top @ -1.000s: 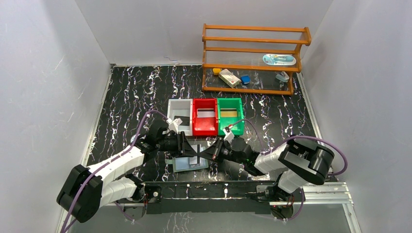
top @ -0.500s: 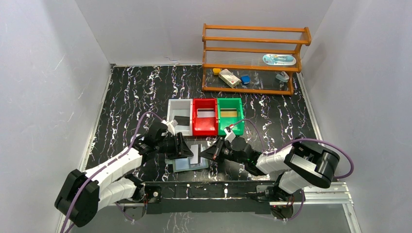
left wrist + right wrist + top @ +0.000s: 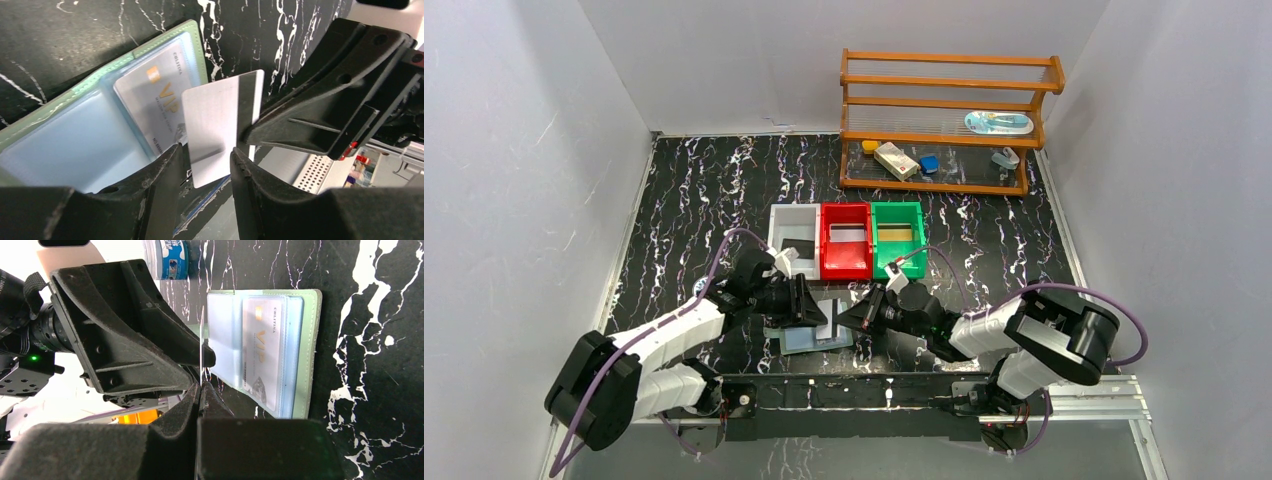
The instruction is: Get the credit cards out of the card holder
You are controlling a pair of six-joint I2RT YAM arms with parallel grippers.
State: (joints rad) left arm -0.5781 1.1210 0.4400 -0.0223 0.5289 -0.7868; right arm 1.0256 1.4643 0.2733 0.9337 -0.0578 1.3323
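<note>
Silver-grey card (image 3: 220,130), thin stiff plastic with black stripe, is out of card holder (image 3: 312,340) and stands on edge above it. Right tool (image 3: 201,390) pinched tight on it. Left tool (image 3: 202,167) half-spread astride it, contact unclear. Holder lies open on worktop (image 3: 704,200): soft grey-green rim, clear bluish pockets. VIP card (image 3: 262,350) not yet out. Black card (image 3: 799,248) in white bin (image 3: 776,230), pale card (image 3: 847,236) in red bin (image 3: 845,270), gold card (image 3: 896,234) in green bin (image 3: 898,268). Looks nearly done.

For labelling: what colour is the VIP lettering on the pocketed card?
Gold on the silver plastic card; left wrist view.
</note>
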